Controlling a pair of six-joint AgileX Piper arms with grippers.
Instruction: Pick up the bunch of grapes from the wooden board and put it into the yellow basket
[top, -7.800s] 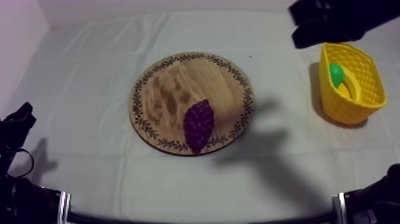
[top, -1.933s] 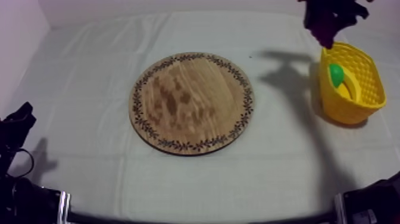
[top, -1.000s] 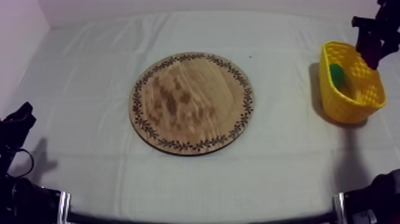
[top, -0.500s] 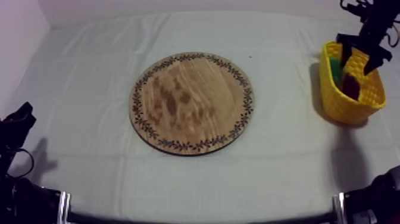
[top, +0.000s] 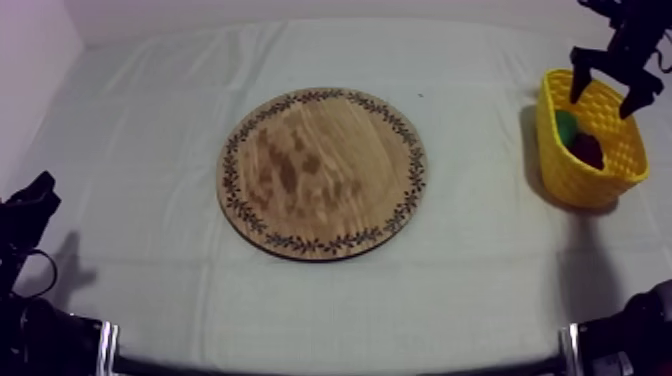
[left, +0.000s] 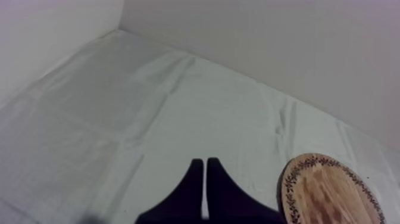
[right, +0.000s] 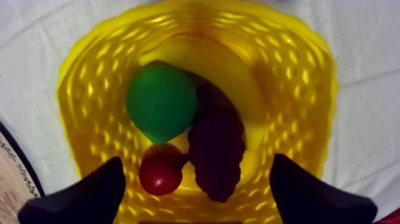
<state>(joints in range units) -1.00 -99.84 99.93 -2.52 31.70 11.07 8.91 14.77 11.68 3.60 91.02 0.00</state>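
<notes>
1. While the left gripper (left: 205, 179) sits low at its own side of the table, its fingers pressed together into a narrow wedge with nothing between them, it is well apart from the task's things. It is much the farther of the two arms.
2. Mid-table lies the wooden board (top: 322, 172), its face bare. The left wrist view catches its patterned rim just beyond the wedge.
3. At the right edge the yellow basket (top: 580, 185) holds the bunch of grapes (right: 217, 143). The right gripper (top: 605, 97) hangs over it, fingers spread wide and holding nothing.
4. The relation that matters is that the grapes lie straight below this gripper, inside the span of its fingers. Their long axis runs crosswise to the line joining the two fingers. I see no contact between either finger and the fruit. The placing looks done to me, so the next move is probably a plain lift, with the spread fingers kept off the basket's walls.
5. The top view fixes where the basket stands on the table and shows the grapes as a dark patch beside something green. The right wrist view looks straight down into the basket. There a green pear (right: 161, 101) touches the grapes' side and a small red fruit (right: 159, 171) nestles against them below the pear.
</notes>
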